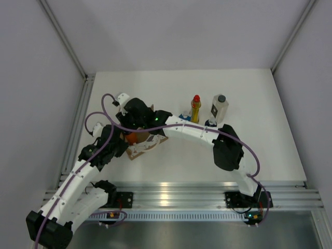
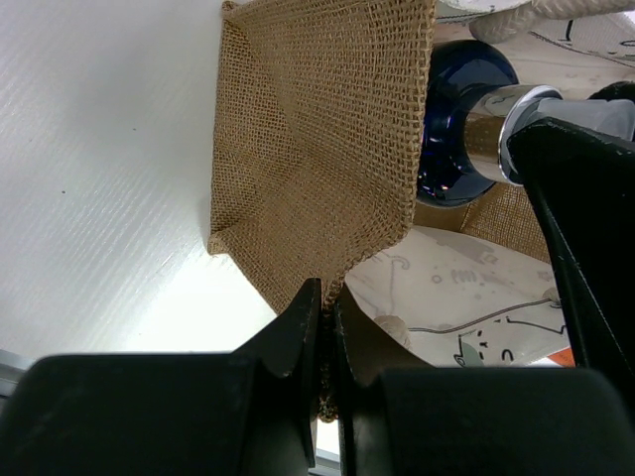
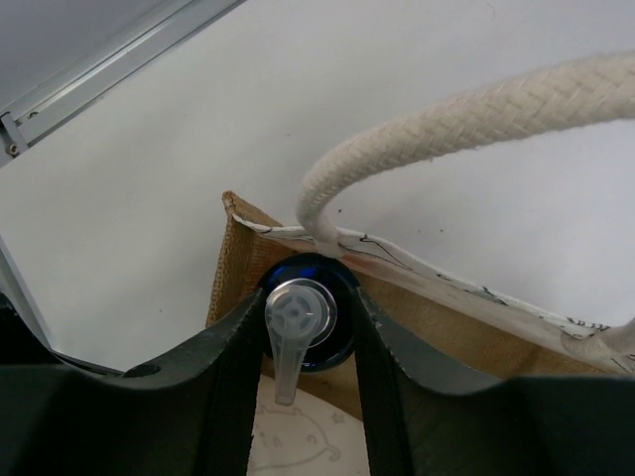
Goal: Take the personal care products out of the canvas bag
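Observation:
The canvas bag (image 1: 150,146) stands upright on the white table, its mouth facing up. My left gripper (image 2: 327,319) is shut on the burlap edge of the bag (image 2: 317,129). My right gripper (image 3: 308,297) reaches into the bag (image 3: 427,322), its fingers on both sides of the blue bottle (image 3: 337,349), which has a clear pump head. The left wrist view shows the blue bottle (image 2: 451,124) at the bag's mouth. Something orange (image 1: 132,137) shows inside the bag. A yellow bottle with a red cap (image 1: 195,109) and a whitish square bottle (image 1: 220,108) stand on the table to the right.
A white rope handle (image 3: 446,129) arches over the right gripper. The aluminium rail (image 1: 181,194) runs along the near table edge. Grey walls enclose the table on three sides.

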Action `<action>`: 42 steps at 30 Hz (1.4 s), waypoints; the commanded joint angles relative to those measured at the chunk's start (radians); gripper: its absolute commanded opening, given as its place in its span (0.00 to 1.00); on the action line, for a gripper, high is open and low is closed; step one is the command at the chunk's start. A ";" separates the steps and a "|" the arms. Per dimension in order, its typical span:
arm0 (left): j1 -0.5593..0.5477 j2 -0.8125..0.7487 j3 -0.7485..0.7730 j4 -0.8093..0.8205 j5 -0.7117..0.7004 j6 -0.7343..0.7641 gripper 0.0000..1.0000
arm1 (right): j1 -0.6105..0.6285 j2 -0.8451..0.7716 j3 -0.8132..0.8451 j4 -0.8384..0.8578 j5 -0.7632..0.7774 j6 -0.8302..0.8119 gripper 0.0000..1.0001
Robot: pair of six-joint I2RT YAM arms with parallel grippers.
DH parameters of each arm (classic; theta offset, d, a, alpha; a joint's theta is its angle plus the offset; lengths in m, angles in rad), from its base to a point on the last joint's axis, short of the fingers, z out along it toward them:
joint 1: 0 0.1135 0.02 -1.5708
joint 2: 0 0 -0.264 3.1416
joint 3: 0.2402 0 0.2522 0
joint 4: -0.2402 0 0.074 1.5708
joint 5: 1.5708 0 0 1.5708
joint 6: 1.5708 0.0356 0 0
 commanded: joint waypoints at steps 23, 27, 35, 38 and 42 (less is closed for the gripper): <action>0.000 -0.009 -0.002 -0.026 0.010 0.009 0.00 | 0.007 -0.076 0.040 0.028 -0.035 -0.043 0.00; 0.000 -0.010 -0.002 -0.026 0.008 0.007 0.00 | 0.007 -0.129 0.043 0.025 -0.019 -0.055 0.00; 0.000 -0.012 -0.004 -0.026 0.004 0.004 0.00 | 0.001 -0.218 0.027 0.025 0.002 -0.060 0.00; 0.000 -0.010 -0.004 -0.026 0.001 0.003 0.00 | -0.001 -0.248 0.021 0.025 0.007 -0.060 0.00; 0.000 -0.004 -0.005 -0.026 -0.001 -0.002 0.00 | -0.002 -0.293 0.014 0.019 0.017 -0.060 0.00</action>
